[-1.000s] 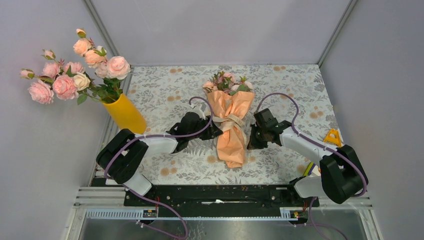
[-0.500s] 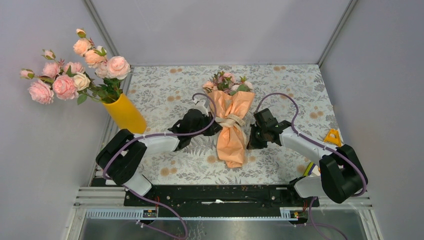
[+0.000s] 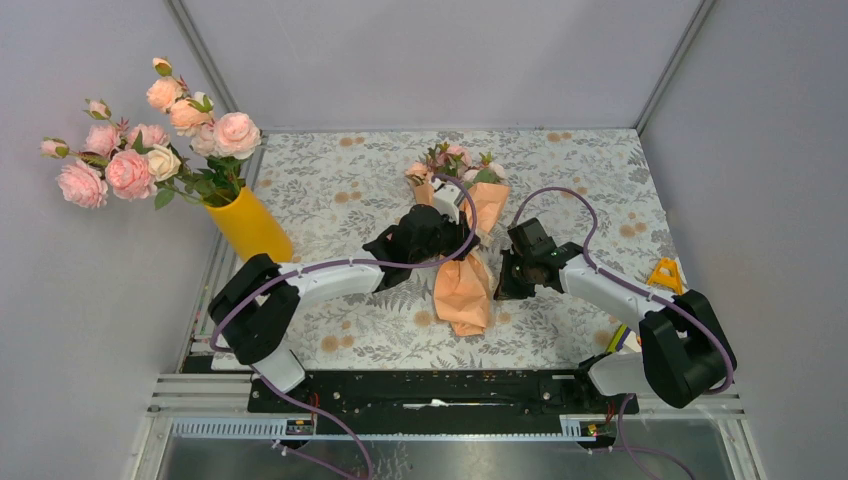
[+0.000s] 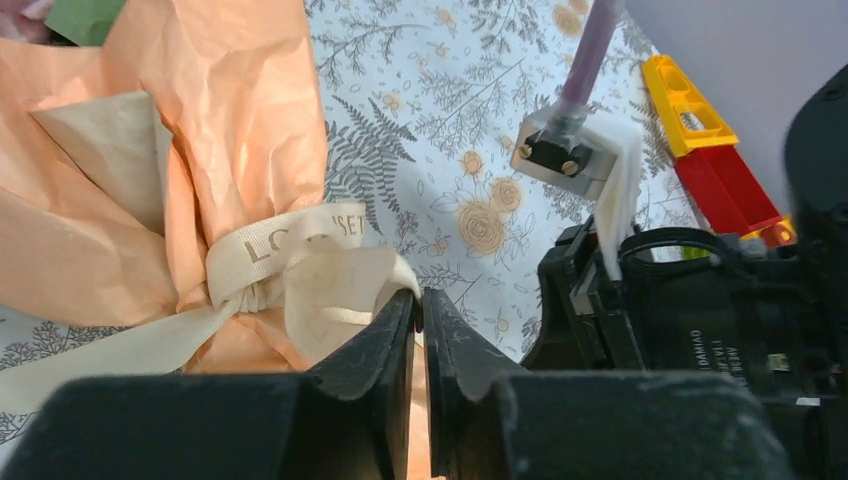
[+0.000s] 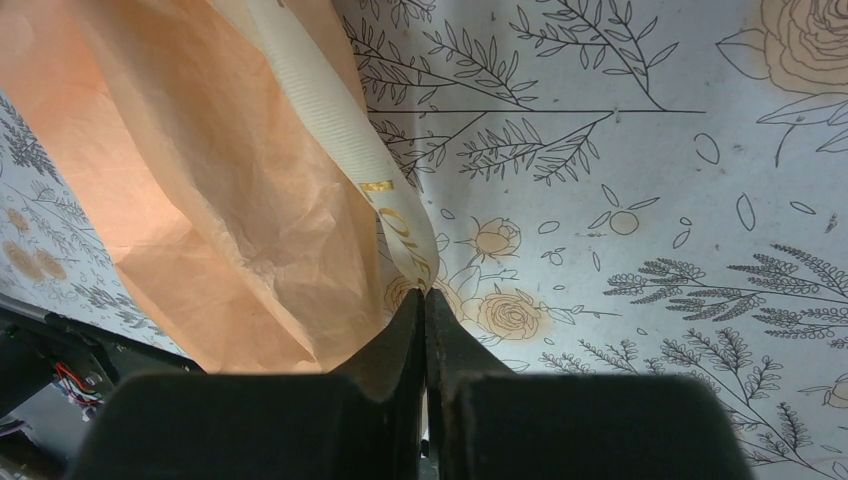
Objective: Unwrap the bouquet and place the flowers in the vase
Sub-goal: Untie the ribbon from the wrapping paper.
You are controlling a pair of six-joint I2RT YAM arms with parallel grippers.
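Bouquet [image 3: 463,290], top view: lies on the table [image 3: 330,190] between your two arms, flower end pointing away from the bases, with the peach paper wrapped round the stems.
Flowers [image 3: 450,160], top view: small pink heads poke out of the far end of the paper; none is free.
Vase [image 3: 250,228], top view: stands at the left edge of the table, well apart from the bouquet, and already holds a bunch of bigger pale roses [image 3: 130,150].
Claws, top view: your left claw [image 3: 465,242] reaches across the bouquet's waist from the left, and your right claw [image 3: 503,282] sits just beside its right flank.
Left claw, left wrist view: fingers almost together, nipping a loop of the beige ribbon [image 4: 300,250] beside the knot, which looks tied.
Right claw, right wrist view: fully closed, pinching a ribbon tail that runs up along the paper.
Progress: you are at the first step, by my judgement, with both claws on the ribbon and nothing undone.
Left to do: loosen the bow, open the paper, lift out the stems and carry them to the vase.
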